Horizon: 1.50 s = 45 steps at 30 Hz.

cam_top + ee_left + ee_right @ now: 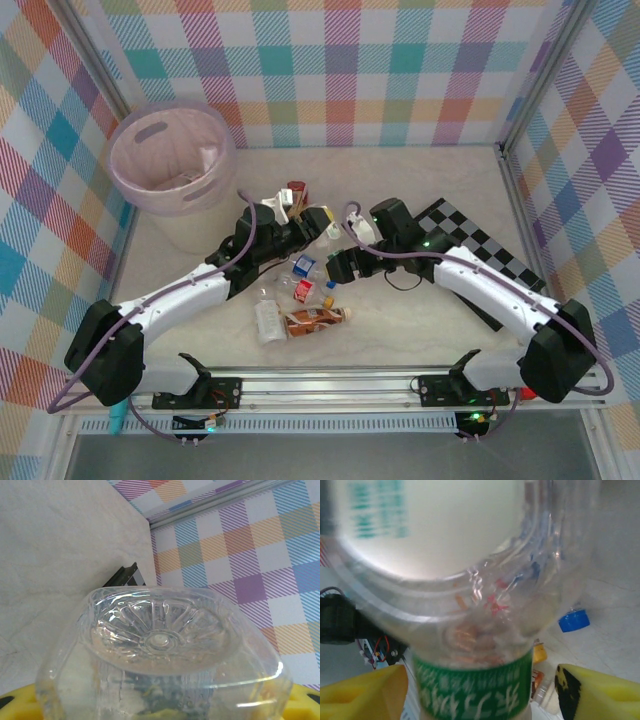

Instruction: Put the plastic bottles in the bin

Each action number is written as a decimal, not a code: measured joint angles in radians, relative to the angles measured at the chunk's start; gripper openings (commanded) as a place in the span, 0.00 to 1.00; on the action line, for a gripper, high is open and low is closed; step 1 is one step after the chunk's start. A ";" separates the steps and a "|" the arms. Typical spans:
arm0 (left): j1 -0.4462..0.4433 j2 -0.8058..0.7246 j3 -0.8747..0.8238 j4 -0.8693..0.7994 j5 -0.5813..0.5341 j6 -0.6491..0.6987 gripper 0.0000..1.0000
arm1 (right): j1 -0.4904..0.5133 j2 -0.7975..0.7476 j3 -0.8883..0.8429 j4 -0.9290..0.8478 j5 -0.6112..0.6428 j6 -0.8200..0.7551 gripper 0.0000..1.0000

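Clear bottle (160, 645) sits base-outward between the pads of the left tool (160, 707), apparently clamped for carrying. Right tool (480, 695) stands wide around a green-labelled bottle (460, 580), gap on one side, not gripping. Bin (120, 175) lies well left of both tools.

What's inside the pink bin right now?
From the top camera, the bin holds a pale shape against its right inner wall, probably a bottle, too small to confirm. Its translucent near wall blurs the floor beneath, so more could lie there.

Yellow pads (15, 706) of the left tool (160, 714) grip a clear bottle (160, 645), its ribbed base foremost.
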 measured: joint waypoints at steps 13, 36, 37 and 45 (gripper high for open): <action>0.089 0.000 0.283 -0.299 -0.007 0.200 0.43 | -0.261 -0.184 0.072 -0.244 0.161 -0.079 0.89; 0.809 0.015 0.661 -0.521 0.053 0.301 0.00 | -0.261 -0.118 -0.027 -0.268 0.172 -0.093 0.89; 0.820 0.019 0.654 -0.513 0.047 0.293 0.00 | -0.261 -0.118 -0.032 -0.267 0.171 -0.093 0.88; 0.853 0.067 0.676 -0.539 -0.039 0.312 0.00 | -0.261 -0.114 -0.039 -0.238 0.159 -0.085 0.88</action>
